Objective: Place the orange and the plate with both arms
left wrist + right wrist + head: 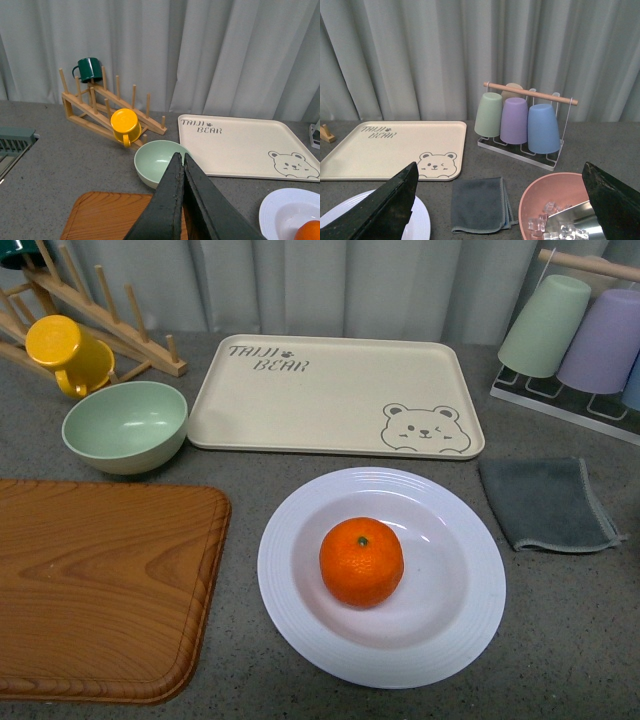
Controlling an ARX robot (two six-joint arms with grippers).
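The orange [361, 561] sits in the middle of the white ridged plate [450, 640] on the grey table in the front view. Neither arm shows in that view. In the left wrist view my left gripper [180, 160] is shut and empty, above the table near the green bowl; the plate's rim [275, 212] and a sliver of the orange [310, 231] show at the corner. In the right wrist view my right gripper [500, 200] is open and empty, with the plate's edge [422, 220] beside one finger.
A beige bear tray [330, 395] lies behind the plate. A green bowl [125, 425], yellow cup [65, 355] and wooden rack [100, 310] stand at left, a wooden board [100, 580] at front left. A grey cloth [545, 502], cup rack [590, 340] and pink bowl with ice [555, 210] are at right.
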